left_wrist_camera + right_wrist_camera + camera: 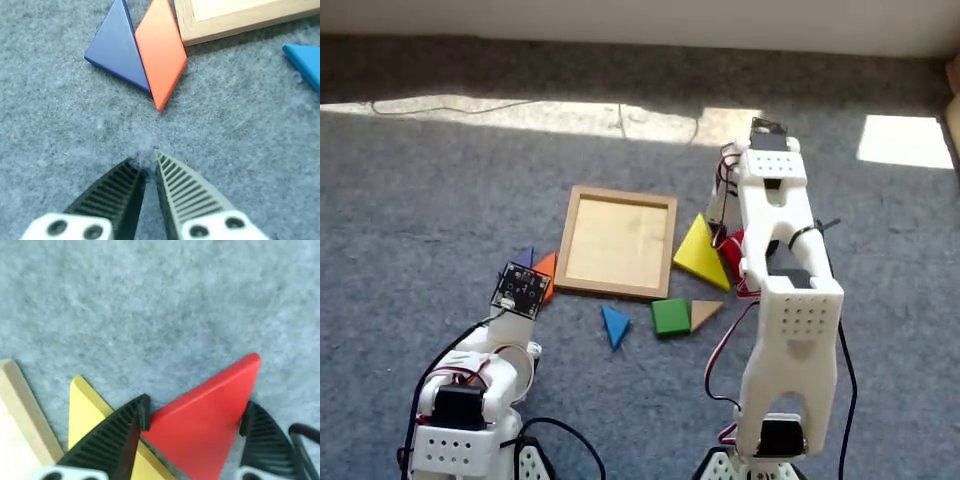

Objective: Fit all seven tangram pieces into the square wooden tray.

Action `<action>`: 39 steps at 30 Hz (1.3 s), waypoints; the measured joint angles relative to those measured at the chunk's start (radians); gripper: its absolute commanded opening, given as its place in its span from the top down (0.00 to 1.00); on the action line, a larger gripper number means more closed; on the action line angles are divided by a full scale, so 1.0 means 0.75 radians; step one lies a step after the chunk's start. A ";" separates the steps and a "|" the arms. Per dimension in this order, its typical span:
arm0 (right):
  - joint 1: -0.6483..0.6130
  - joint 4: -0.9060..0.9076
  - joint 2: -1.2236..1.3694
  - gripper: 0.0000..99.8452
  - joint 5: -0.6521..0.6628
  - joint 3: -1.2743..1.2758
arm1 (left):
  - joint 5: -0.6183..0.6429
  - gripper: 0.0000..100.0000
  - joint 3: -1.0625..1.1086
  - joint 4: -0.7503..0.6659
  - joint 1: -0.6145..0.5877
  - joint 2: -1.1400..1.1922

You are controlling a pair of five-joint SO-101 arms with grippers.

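Though nearly together, left jaws short of orange parallelogram point(160, 55); red triangle point(200, 427) tight between right jaws.

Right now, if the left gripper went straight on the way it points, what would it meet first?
Likely the near tip of the orange parallelogram piece, straight ahead of the left gripper; grey carpet lies between, though depth is unclear.

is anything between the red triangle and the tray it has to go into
yes, the yellow triangle lies between the red triangle and the tray, close beside the tray's rim
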 measured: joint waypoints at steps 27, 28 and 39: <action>0.072 0.360 0.016 0.71 0.221 -0.366 | 0.000 0.99 0.000 0.000 0.000 0.000; 0.072 0.360 0.016 0.71 0.221 -0.366 | 0.000 0.99 0.000 0.000 0.000 0.000; 0.037 0.364 -0.479 0.71 0.221 0.014 | 0.000 0.99 0.000 0.000 0.000 0.000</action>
